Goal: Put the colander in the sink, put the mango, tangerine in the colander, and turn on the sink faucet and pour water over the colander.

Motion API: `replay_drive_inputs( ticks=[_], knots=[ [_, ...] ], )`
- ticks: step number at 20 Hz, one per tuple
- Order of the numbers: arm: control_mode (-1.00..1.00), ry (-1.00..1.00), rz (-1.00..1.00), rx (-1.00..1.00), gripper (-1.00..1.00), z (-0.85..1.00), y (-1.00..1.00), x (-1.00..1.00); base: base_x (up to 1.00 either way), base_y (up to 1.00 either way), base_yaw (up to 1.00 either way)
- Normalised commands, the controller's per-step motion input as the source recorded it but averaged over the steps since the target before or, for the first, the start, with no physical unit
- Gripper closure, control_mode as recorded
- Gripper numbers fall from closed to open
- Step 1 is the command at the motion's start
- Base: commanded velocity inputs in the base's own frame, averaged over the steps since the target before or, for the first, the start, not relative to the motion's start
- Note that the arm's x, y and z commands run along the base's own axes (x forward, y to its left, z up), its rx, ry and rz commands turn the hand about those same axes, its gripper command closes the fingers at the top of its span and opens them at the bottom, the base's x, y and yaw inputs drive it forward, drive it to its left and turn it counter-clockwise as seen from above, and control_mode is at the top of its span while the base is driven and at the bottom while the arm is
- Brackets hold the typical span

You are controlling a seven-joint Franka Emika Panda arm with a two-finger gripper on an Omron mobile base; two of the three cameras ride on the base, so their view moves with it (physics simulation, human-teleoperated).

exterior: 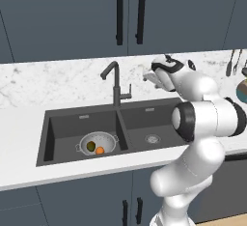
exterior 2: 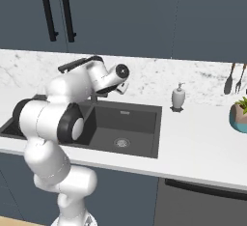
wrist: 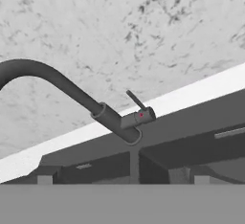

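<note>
The dark double-basin sink [exterior: 62,128] is set in the white counter. In its left basin sits the silvery colander [exterior: 108,140], holding the dark green mango [exterior: 90,146] and the orange tangerine [exterior: 100,150]. The black gooseneck sink faucet [exterior: 116,82] rises behind the divider, its spout reaching left and its small lever [wrist: 136,101] sticking out to the side. My gripper [exterior: 147,77] hangs open and empty in the air right of the faucet, at about spout height, and touches nothing. In the hand view the gripper [wrist: 123,180] faces the faucet [wrist: 72,91] from a short distance. No water shows.
The right basin [exterior 2: 144,119] holds only its steel drain [exterior 2: 121,143]. A white soap dispenser [exterior 2: 178,97] stands on the counter right of the sink, a potted plant [exterior 2: 239,116] further right. Utensils [exterior 2: 231,82] hang on the marble backsplash. Dark cabinets hang above.
</note>
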Motion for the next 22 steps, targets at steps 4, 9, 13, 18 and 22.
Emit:
replay_drive_inputs(
  ticks=[4,9,13,18,22],
  knots=[
    [-1.0,-0.03,0.26,-0.02,-1.0,-0.74,-0.16,0.24,0.0,0.0,0.0],
    [-1.0,-0.13,0.27,0.0,-1.0,-0.51,0.03,0.07,0.0,0.0,0.0],
    [-1.0,-0.11,0.2,0.0,-1.0,-0.31,0.15,0.42,0.0,0.0,0.0],
    [-1.0,-0.07,0.15,0.0,-1.0,-0.13,0.21,0.51,0.0,0.0,0.0],
    [-1.0,-0.02,0.09,0.0,-1.0,0.0,0.16,0.58,0.0,0.0,0.0]
  ],
)
